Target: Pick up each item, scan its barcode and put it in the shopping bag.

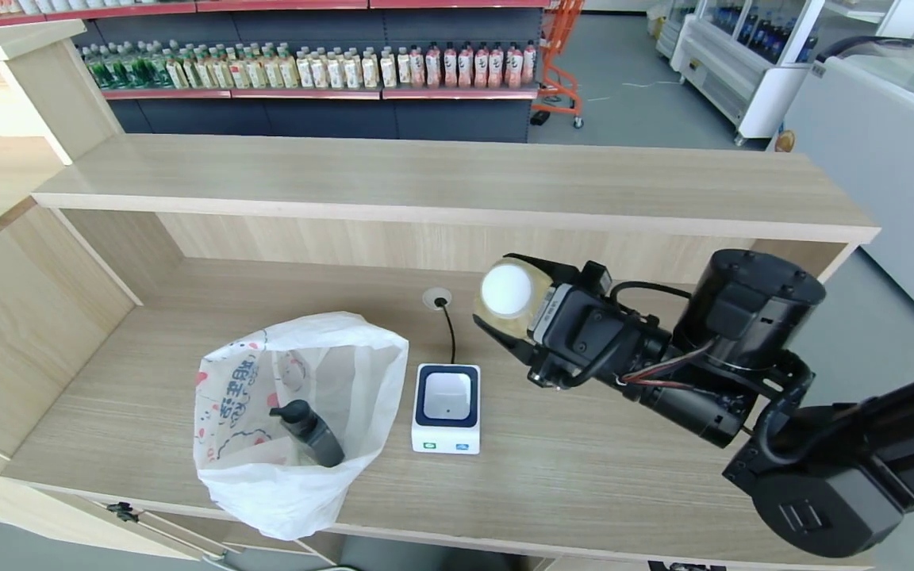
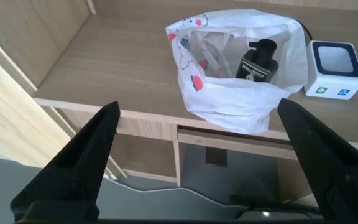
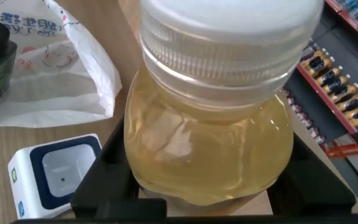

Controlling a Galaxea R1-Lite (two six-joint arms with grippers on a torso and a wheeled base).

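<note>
Right arm (image 1: 711, 373) extended inward, raised; right jaws clamped on jar (image 1: 507, 292). Left jaws spread wide.

The shopping bag (image 1: 266, 492) gapes open — pump bottle (image 1: 310, 432) inside, scanner (image 1: 447, 408) beside.

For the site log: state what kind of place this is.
Most likely a shop checkout counter: shelves of bottled drinks behind, a barcode scanner on the wooden counter, and a shopping bag beside it.

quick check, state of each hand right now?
Left hand: open, holding nothing.
Right hand: closed on the white-lidded jar of yellowish liquid.
</note>
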